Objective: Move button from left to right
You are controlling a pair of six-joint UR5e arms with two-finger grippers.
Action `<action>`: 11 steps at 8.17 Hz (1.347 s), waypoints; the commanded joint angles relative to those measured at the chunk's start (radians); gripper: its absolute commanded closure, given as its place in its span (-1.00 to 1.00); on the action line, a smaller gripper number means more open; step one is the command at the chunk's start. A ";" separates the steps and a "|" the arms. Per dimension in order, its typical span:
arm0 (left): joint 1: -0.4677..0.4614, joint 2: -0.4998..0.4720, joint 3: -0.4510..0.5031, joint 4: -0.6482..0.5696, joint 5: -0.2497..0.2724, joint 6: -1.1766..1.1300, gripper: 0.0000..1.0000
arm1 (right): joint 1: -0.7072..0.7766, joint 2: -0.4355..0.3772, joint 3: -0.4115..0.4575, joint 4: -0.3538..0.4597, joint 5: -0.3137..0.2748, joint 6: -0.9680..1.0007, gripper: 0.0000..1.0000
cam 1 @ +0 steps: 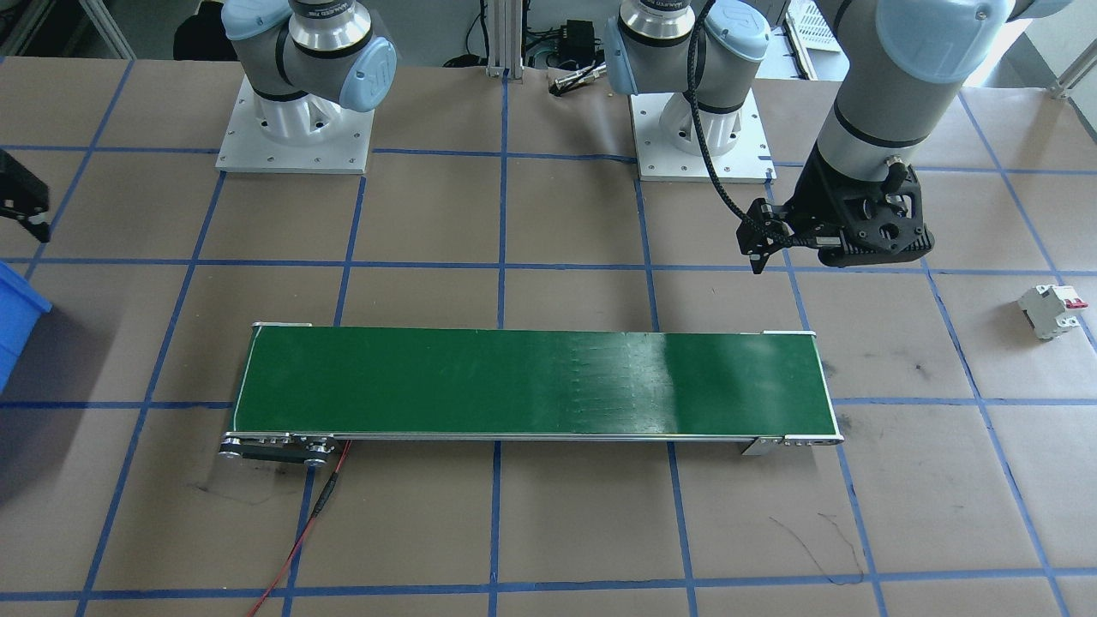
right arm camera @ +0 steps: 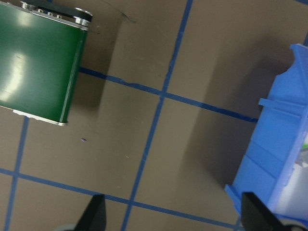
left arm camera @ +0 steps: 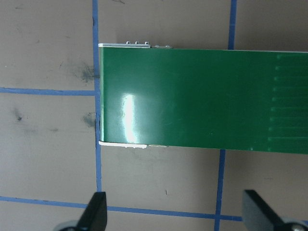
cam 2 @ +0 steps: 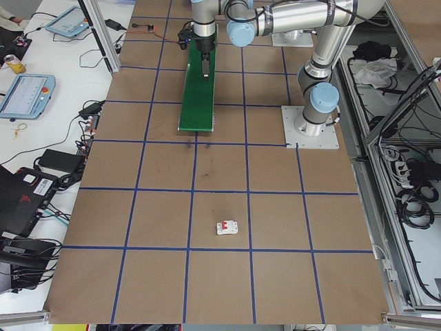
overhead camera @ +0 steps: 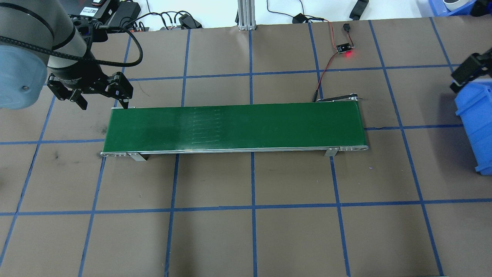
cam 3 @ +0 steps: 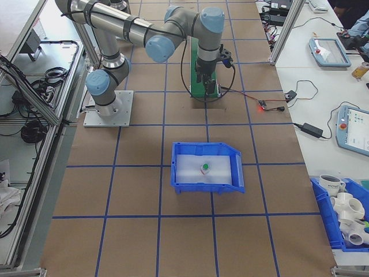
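Button (cam 3: pixel 204 167) sitting inside blue bin (cam 3: pixel 180 173) in the exterior right view, green cap up, on the bin's pale floor, well apart from both claws. Showing one button, one bin holding it, one green conveyor belt (overhead camera: pixel 234 127), one white circuit breaker (cam 1: pixel 1052 310) with a red tab, two arms. Lying alone on the brown table (overhead camera: pixel 253 231) for the breaker, far off the belt on the left arm's side. Hovering over the belt's left end: left gripper (overhead camera: pixel 100 100), fingers (left arm camera: pixel 95 211) spread wide apart, holding nothing, touching nothing. Hovering near the bin's edge past the belt's other end: right gripper (overhead camera: pixel 467 73), fingertips wide apart in the right wrist view, gripping nothing, bin rim showing at that view's right side.
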 commanded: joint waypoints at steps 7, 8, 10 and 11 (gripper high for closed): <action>-0.012 -0.024 0.002 0.003 -0.096 0.000 -1.00 | 0.442 -0.003 0.000 0.034 0.033 0.535 -1.00; -0.012 -0.027 0.005 0.003 -0.097 0.000 -1.00 | 0.442 -0.003 0.000 0.036 0.031 0.535 -1.00; -0.014 0.006 0.001 -0.004 -0.093 0.000 -1.00 | 0.442 -0.017 0.000 0.037 0.028 0.535 -1.00; -0.012 0.003 -0.004 0.003 -0.088 0.000 -1.00 | 0.442 -0.017 0.000 0.037 0.028 0.535 -1.00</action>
